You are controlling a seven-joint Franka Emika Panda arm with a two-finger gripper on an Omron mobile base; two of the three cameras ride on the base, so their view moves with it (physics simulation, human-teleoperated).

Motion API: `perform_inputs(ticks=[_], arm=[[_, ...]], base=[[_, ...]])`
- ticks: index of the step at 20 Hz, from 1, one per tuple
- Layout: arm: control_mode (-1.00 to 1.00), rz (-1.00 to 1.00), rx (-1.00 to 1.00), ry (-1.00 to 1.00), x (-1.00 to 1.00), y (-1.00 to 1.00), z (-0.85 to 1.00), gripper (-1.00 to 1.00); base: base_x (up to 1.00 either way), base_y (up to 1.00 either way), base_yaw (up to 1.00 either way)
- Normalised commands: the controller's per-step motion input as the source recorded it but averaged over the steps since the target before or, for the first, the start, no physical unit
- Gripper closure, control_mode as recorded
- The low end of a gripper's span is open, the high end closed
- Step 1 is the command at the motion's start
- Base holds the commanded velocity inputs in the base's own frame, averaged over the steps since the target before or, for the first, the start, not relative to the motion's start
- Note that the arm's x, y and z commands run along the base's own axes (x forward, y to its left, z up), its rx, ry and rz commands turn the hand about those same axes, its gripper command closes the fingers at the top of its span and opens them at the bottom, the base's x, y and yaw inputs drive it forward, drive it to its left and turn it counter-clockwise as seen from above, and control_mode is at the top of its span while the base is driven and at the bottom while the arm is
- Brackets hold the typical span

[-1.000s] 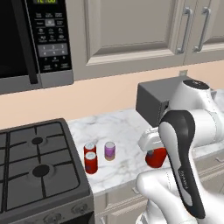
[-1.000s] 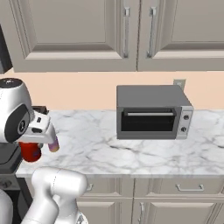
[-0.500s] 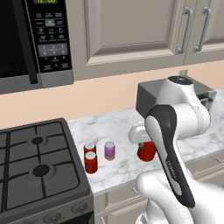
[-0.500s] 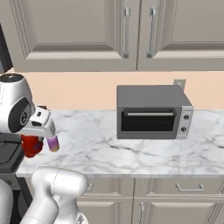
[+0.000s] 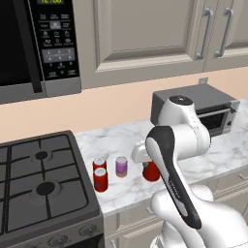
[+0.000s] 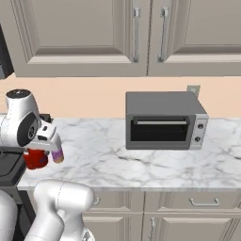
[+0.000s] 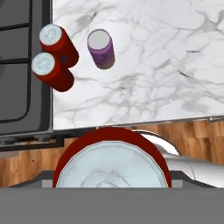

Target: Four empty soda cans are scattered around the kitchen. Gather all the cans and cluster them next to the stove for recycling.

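Left base view: the gripper (image 5: 148,162) hangs above the marble worktop (image 5: 121,186) with a red soda can (image 5: 151,171) under the hand, to the right of the other cans; the fingers themselves are hidden behind the hand and can, so whether they clamp it I cannot tell; two red cans (image 5: 100,174) stand close together just beside the stove (image 5: 41,189), the purple can (image 5: 121,166) a little to their right, apart from them; in the hand view the held-looking can's silver top (image 7: 111,170) sits right under the camera, the red pair (image 7: 54,57) near the stove edge, the purple one (image 7: 101,49) beside them; a grey toaster oven (image 6: 164,121) stands well apart along the worktop.
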Motion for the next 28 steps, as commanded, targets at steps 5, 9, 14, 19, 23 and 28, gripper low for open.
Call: perform_inputs(ticks=[5, 9, 14, 19, 23, 28], arm=[[-1.00, -0.08, 0.00, 0.00, 0.36, 0.02, -0.20, 1.00], [-1.00, -0.10, 0.00, 0.00, 0.47, 0.00, -0.10, 1.00], [-1.00, -0.03, 0.00, 0.00, 0.21, 0.21, -0.06, 1.00], [-1.00, 0.00, 0.00, 0.01, -0.07, 0.11, -0.01, 1.00], [-1.00, 0.02, 0.00, -0.02, 0.00, 0.00, -0.24, 1.00], [-1.00, 0.00, 0.00, -0.01, 0.06, 0.00, -0.33, 1.00]], base=[[0.00, 0.00, 0.00], [0.00, 0.00, 0.00], [0.00, 0.00, 0.00], [0.00, 0.00, 0.00], [0.00, 0.00, 0.00], [0.00, 0.00, 0.00]])
